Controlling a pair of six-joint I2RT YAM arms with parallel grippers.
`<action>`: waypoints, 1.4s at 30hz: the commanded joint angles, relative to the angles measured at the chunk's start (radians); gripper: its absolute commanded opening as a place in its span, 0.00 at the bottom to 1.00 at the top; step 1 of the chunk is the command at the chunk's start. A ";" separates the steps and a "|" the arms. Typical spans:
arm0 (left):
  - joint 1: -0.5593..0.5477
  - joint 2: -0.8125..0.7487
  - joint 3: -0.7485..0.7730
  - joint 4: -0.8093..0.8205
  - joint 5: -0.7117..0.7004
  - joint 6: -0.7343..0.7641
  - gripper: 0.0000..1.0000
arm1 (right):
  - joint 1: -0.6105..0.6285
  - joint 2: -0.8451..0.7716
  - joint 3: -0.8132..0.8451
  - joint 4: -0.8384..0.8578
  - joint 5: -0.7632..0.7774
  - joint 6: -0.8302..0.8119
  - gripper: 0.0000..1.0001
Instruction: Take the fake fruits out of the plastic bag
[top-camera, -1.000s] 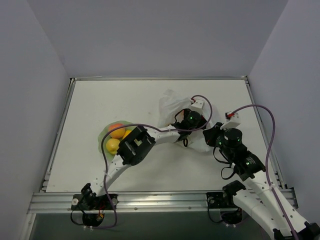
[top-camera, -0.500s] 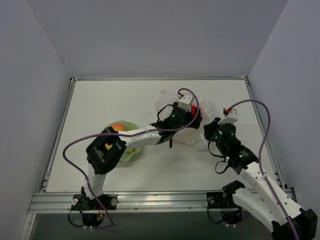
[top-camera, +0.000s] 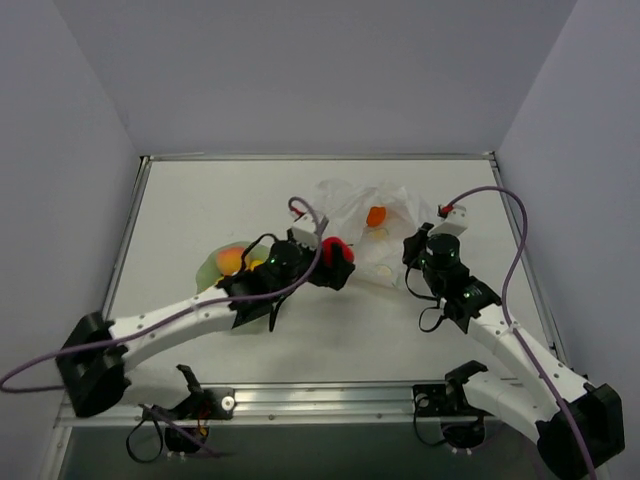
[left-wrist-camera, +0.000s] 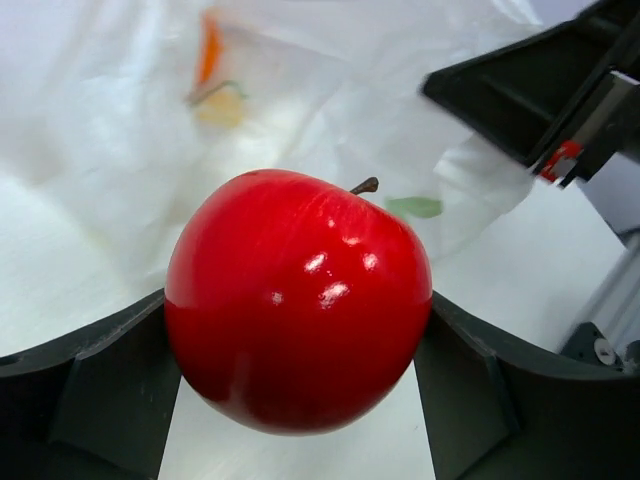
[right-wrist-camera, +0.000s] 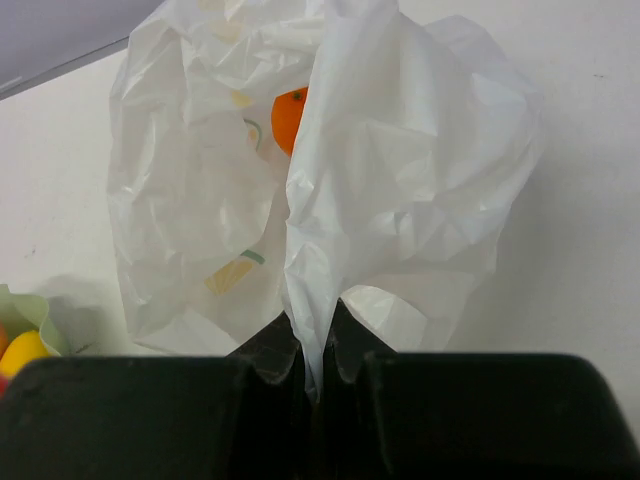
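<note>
**Top, left-wrist and right-wrist views.** Your left claw (top-camera: 337, 256) is clamping the red apple (left-wrist-camera: 298, 300) between its two fingers (left-wrist-camera: 90, 385), one pressing on each flank of the fruit. The jaws are standing wide, the apple filling the gap between them, and its short stem is pointing away from the wrist camera.

The plastic bag (top-camera: 390, 240) is lying just beyond this claw and to its right, crinkled on the table (top-camera: 200, 200). From the left wrist, its white film is filling the background behind the apple. Whether the apple is touching the film, you cannot tell.

Behind the left claw and to its left, the green bowl (top-camera: 208, 270) is sitting partly under the left arm, with a peach-orange fruit (top-camera: 229, 260) showing in it.

Your right claw (right-wrist-camera: 318, 365) is pinching a raised fold of the bag, its fingers closing tight on the thin film with no gap showing. Ahead of this claw and slightly to its left, an orange fruit (right-wrist-camera: 290, 118) is sitting inside the bag, showing between two folds. Well off to this claw's left, at the edge of the wrist view, a yellow fruit (right-wrist-camera: 22, 350) is lying in the bowl.

The two claws are standing apart, with the bag's near edge between them.
</note>
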 joint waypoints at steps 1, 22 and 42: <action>0.012 -0.272 -0.072 -0.263 -0.301 -0.027 0.20 | -0.009 -0.032 0.029 0.038 0.014 -0.016 0.00; 0.066 -0.610 -0.311 -0.844 -0.601 -0.303 0.57 | -0.013 -0.049 -0.001 0.020 -0.018 -0.042 0.00; 0.069 -0.511 -0.337 -0.693 -0.570 -0.266 0.97 | -0.015 -0.123 0.011 -0.016 -0.020 -0.048 0.00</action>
